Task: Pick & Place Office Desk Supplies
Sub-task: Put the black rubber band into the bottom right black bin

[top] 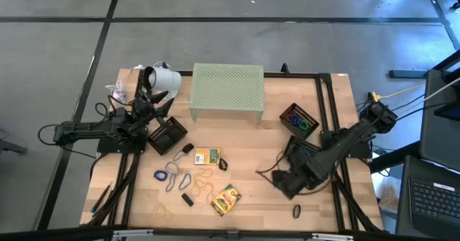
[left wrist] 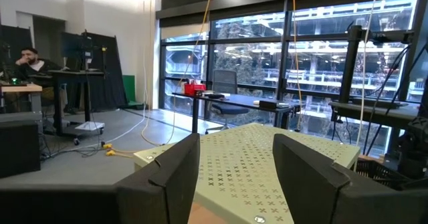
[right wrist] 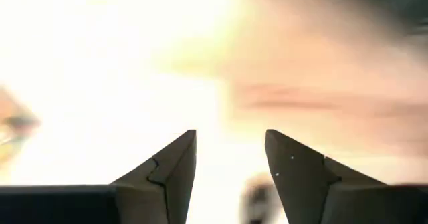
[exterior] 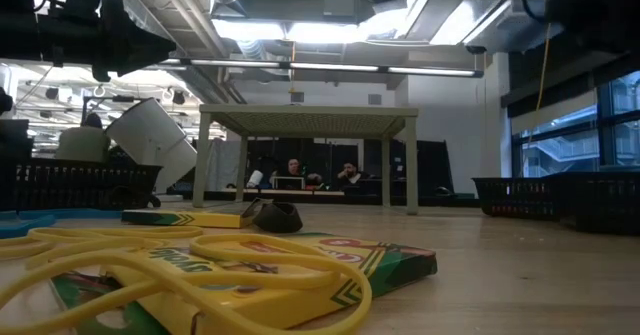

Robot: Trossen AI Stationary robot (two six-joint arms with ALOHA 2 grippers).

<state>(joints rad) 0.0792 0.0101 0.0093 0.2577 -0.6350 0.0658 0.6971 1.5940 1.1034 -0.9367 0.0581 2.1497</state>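
Note:
The supplies lie loose on the near middle of the table: a yellow-green box (top: 208,156), a second box (top: 226,199), a blue clip ring (top: 162,174), tan rubber bands (top: 202,181) and little black pieces (top: 187,199) (top: 296,211). In the low view the rubber bands (exterior: 190,270) overlap the near box (exterior: 330,260). My left gripper (top: 159,101) (left wrist: 234,177) is open and empty, raised above the left mesh tray (top: 167,134) and facing the green stand. My right gripper (top: 280,185) (right wrist: 231,164) is open and empty, low over bare wood right of the supplies.
The pale green perforated stand (top: 227,90) (left wrist: 281,157) stands at the far middle. A black mesh tray (top: 299,120) holding coloured rings sits right of it, and another tray (top: 305,149) lies partly under my right arm. A white desk lamp (top: 162,76) is far left. People sit beyond the table.

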